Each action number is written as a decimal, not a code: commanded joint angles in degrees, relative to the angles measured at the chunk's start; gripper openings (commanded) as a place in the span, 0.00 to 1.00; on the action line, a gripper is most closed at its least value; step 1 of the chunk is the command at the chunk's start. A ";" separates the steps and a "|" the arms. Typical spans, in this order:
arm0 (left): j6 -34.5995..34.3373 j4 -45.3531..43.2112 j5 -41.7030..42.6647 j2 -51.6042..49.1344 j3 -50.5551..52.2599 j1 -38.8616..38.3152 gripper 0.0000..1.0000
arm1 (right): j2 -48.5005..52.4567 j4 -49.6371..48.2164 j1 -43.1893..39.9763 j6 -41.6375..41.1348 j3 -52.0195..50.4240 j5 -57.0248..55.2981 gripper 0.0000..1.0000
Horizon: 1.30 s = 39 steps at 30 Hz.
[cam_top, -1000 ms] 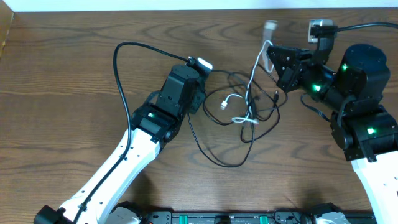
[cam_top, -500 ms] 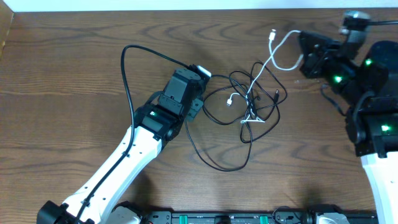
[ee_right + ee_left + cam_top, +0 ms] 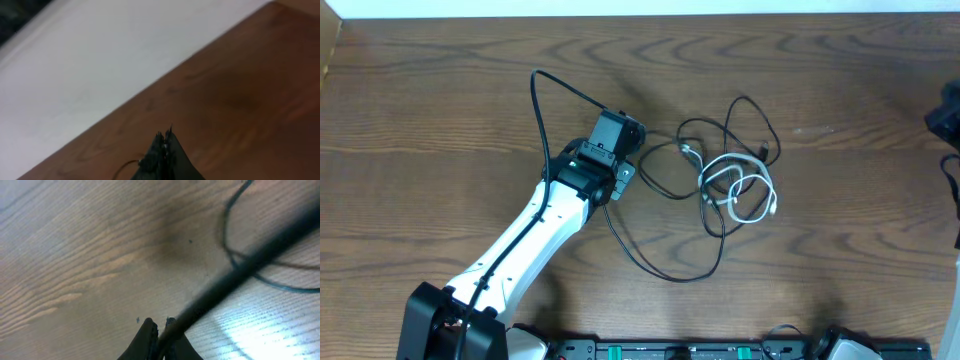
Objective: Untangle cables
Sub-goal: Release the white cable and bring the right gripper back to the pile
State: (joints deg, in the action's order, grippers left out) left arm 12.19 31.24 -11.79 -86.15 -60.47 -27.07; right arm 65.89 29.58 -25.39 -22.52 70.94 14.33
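Note:
The cables lie in a loose tangle at the table's middle in the overhead view. The short white cable [image 3: 743, 187] is coiled on top of the thin black cables [image 3: 720, 140]. One long black cable [image 3: 665, 268] loops from the tangle toward the table's front and back up to my left gripper [image 3: 623, 177]. In the left wrist view my left gripper [image 3: 160, 328] is shut low over the wood, with a blurred black cable [image 3: 240, 265] running out of its jaws to the upper right. My right gripper [image 3: 166, 134] is shut and empty, far from the tangle.
Only a dark part of the right arm [image 3: 945, 120] shows at the overhead view's right edge. The right wrist view shows the table's far edge [image 3: 165, 75] and a white wall behind it. A thick black arm wire [image 3: 545, 90] arcs left of the left wrist.
The right gripper has let go of the white cable, which dropped onto the tangle. The right arm has pulled away to the right. The left gripper has shifted slightly toward the table's front.

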 commanded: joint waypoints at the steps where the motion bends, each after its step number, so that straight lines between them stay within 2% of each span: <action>1: -0.50 0.09 -0.74 -0.13 -0.11 0.17 0.08 | 1.20 1.53 -2.51 3.32 0.68 -13.99 0.01; 2: -0.52 0.20 -0.74 -0.13 -0.11 0.17 0.08 | 1.95 2.62 -3.34 3.32 0.68 -15.65 0.01; 5: -0.52 -0.59 -0.70 -0.13 -0.11 0.17 0.08 | 3.74 6.01 -3.85 3.32 0.68 -10.86 0.01; 8: -1.27 -1.95 -0.70 -0.13 -0.11 0.17 0.08 | 6.75 8.22 -3.74 3.34 0.61 0.68 0.01; 11: -3.10 -2.45 -0.68 -0.13 -0.11 0.17 0.08 | 12.00 10.19 -1.73 5.16 0.57 16.94 0.01; 12: -3.10 -2.62 -0.70 -0.13 -0.11 0.17 0.08 | 12.68 10.43 -1.11 5.51 0.57 18.34 0.01; 15: -3.08 -3.17 -0.70 -0.13 -0.13 0.17 0.08 | 17.99 10.99 4.09 5.95 0.57 22.75 0.16; 16: -3.08 -3.23 -0.70 -0.13 -0.11 0.17 0.08 | 18.86 11.02 5.38 5.92 0.57 23.10 0.18; 17: -3.08 -3.23 -0.70 -0.13 -0.11 0.17 0.08 | 19.89 10.95 7.23 5.95 0.57 23.69 0.27; 18: -3.10 -3.28 -0.70 -0.13 -0.11 0.17 0.08 | 21.11 10.93 10.82 5.90 0.57 23.80 0.56; 21: -3.10 -3.45 -0.68 -0.13 -0.11 0.17 0.08 | 21.77 10.93 17.64 5.90 0.57 23.74 0.98; 24: -3.17 -3.48 -0.70 -0.13 -0.11 0.17 0.08 | 21.77 10.88 24.59 5.66 0.57 22.99 0.99; 33: -4.42 -3.48 -0.70 -0.17 -0.11 0.17 0.08 | 21.79 10.88 39.08 -17.46 0.57 11.28 0.99; 39: -4.42 -3.48 -0.70 -0.17 -0.11 0.17 0.08 | 22.40 10.93 44.50 -24.50 0.57 3.06 0.99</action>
State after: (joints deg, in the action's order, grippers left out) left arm 8.78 27.99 -11.97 -86.15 -60.47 -27.07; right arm 87.74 40.49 16.97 -40.45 71.02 24.27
